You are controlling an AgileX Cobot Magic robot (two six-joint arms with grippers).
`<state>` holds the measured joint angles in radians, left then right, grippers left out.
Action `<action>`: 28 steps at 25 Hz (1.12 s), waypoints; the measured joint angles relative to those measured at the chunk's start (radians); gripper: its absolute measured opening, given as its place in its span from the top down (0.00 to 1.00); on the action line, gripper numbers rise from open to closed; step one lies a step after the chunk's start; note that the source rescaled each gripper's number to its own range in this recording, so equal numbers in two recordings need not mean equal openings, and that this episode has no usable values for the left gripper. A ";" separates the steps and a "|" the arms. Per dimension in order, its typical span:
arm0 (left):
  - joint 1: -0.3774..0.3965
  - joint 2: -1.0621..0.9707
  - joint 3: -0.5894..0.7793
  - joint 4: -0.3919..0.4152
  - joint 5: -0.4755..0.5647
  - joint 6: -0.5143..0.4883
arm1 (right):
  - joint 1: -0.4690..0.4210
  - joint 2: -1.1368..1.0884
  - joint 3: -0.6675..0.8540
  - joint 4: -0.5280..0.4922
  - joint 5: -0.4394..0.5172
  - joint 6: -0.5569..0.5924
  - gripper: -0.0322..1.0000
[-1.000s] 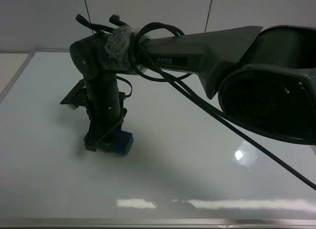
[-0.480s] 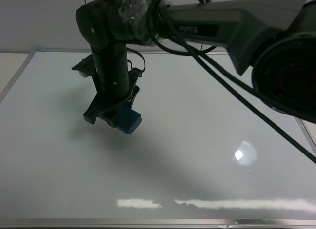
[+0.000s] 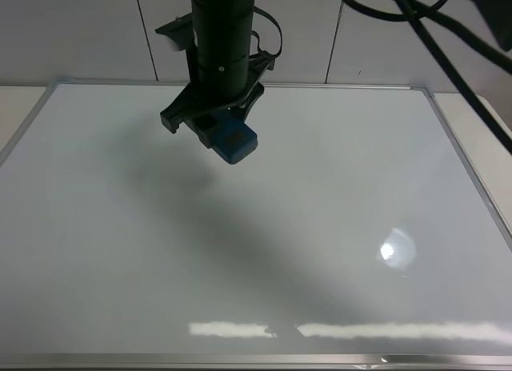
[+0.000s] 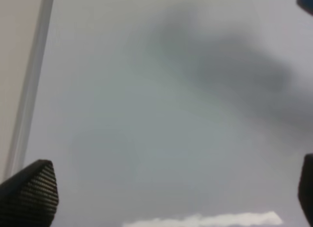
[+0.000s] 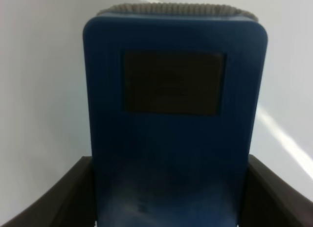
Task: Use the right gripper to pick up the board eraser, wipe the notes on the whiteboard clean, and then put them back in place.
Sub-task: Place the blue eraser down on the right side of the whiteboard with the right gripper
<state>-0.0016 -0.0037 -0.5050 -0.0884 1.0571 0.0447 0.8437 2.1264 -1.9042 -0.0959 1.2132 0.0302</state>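
My right gripper [image 3: 213, 118] is shut on the teal-blue board eraser [image 3: 233, 139] and holds it tilted in the air above the far middle of the whiteboard [image 3: 320, 227]. In the right wrist view the eraser [image 5: 173, 119] fills the frame between the two black fingers [image 5: 63, 200], one dark grey patch showing. No notes show on the board's white surface; the part under the gripper is hidden. My left gripper [image 4: 168, 197] is open and empty over the whiteboard [image 4: 146, 114], near its silver frame [image 4: 29, 90]. A blue corner of the eraser [image 4: 306, 2] shows there.
The right arm's black cables [image 3: 448, 35] cross the upper right. A bright glare spot [image 3: 396, 249] lies on the board's right side. The silver frame [image 3: 472, 171] borders the board; beige table [image 3: 14, 107] lies beyond its left edge, a tiled wall behind.
My right gripper has lifted the eraser off the board's left middle and carried it up and toward the far edge, a little to the right. The arm's bulk has left the view.
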 joint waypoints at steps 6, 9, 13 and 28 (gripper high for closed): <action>0.000 0.000 0.000 0.000 0.000 0.000 | -0.087 -0.136 0.193 0.000 -0.007 0.040 0.97; 0.000 0.000 0.000 0.000 0.000 0.000 | -0.142 -0.220 0.301 0.000 -0.053 0.077 0.97; 0.000 0.000 0.000 0.000 0.000 0.000 | -0.226 -0.314 0.441 0.000 -0.105 0.129 0.97; 0.000 0.000 0.000 0.000 0.000 0.000 | -0.462 -0.496 0.779 0.076 -0.260 0.181 0.97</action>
<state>-0.0016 -0.0037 -0.5050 -0.0884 1.0571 0.0447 0.3818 1.6299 -1.1252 -0.0200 0.9532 0.2113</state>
